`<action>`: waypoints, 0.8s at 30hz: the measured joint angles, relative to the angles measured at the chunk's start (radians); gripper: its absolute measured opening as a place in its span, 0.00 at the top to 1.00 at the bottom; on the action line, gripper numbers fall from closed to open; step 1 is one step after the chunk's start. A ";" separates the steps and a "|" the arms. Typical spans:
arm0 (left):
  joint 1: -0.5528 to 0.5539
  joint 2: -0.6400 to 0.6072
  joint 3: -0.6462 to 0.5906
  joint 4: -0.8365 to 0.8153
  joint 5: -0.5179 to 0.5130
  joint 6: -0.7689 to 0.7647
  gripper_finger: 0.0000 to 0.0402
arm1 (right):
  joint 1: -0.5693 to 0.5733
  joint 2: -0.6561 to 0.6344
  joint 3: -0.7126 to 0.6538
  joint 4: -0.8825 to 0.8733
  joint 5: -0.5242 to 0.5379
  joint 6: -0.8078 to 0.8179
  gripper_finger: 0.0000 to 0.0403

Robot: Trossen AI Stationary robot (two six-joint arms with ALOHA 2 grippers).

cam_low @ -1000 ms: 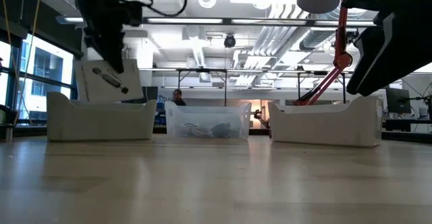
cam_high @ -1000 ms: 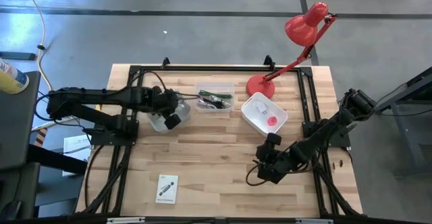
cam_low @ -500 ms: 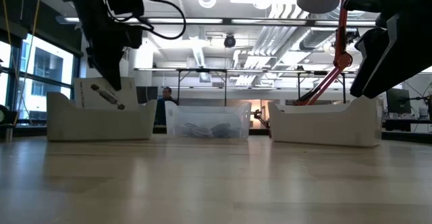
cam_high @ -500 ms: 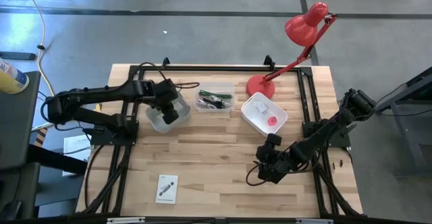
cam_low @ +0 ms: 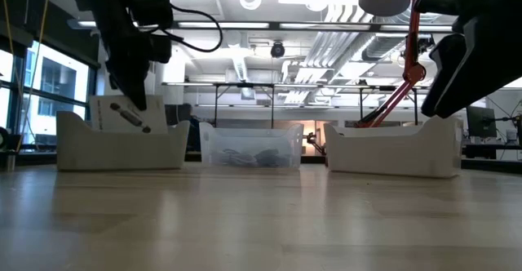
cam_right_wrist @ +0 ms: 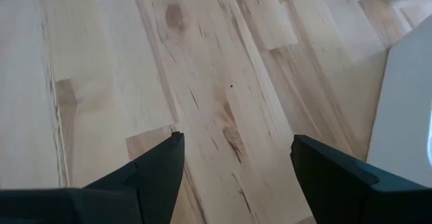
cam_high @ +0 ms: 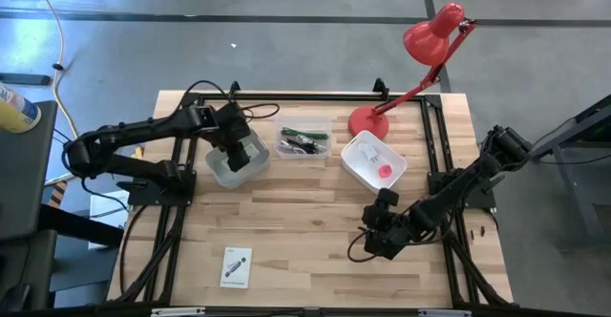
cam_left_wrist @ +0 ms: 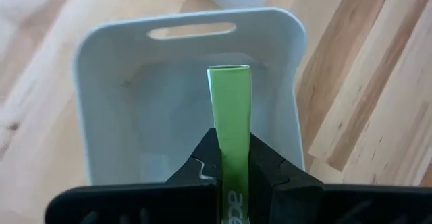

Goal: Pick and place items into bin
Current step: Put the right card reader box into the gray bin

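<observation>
My left gripper [cam_high: 235, 151] hangs over the left white bin [cam_high: 218, 172], shut on a flat white card with dark print [cam_low: 122, 113]. In the left wrist view this card shows as a narrow green strip [cam_left_wrist: 229, 109] reaching down into the bin [cam_left_wrist: 108, 116]. A second card [cam_high: 236, 266] lies flat on the table near its front edge. My right gripper [cam_right_wrist: 236, 163] stands open above bare wood at the right [cam_high: 370, 244], with nothing between its fingers. My left gripper pinches the card between its two fingers at the card's upper end [cam_left_wrist: 229, 164], one finger on each flat face. The fingers come steeply from above. The card hangs tilted below them, its lower part behind the bin's wall [cam_low: 122, 144]. Whether it touches the bin's floor I cannot tell.
A clear bin [cam_high: 304, 137] at the middle far side holds a bundled green cable and other thin cables. A white bin [cam_high: 368, 174] to its right holds a small pink piece [cam_high: 384, 170]. The red desk lamp [cam_high: 368, 121] stands at the far right. Black frame rails run along the table's edges.
My left arm has shifted a little. Its gripper has sunk over the left bin, staying shut on the card. The card now sits lower, with more of it behind the bin's wall.
</observation>
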 joint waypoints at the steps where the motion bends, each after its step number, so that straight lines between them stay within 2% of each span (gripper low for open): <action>1: 0.000 0.007 0.000 0.000 0.010 0.003 0.98 | 0.000 0.000 0.000 0.000 0.004 0.000 0.36; 13: -0.001 0.100 0.000 0.025 -0.002 0.027 0.95 | -0.002 0.000 -0.001 -0.002 0.002 0.020 0.36; 18: -0.001 0.121 0.000 -0.015 -0.049 0.028 0.91 | -0.002 0.000 -0.002 -0.008 0.002 0.034 0.36; 24: -0.001 0.126 0.000 -0.008 -0.060 0.029 0.83 | -0.003 0.000 -0.002 -0.008 0.006 0.018 0.36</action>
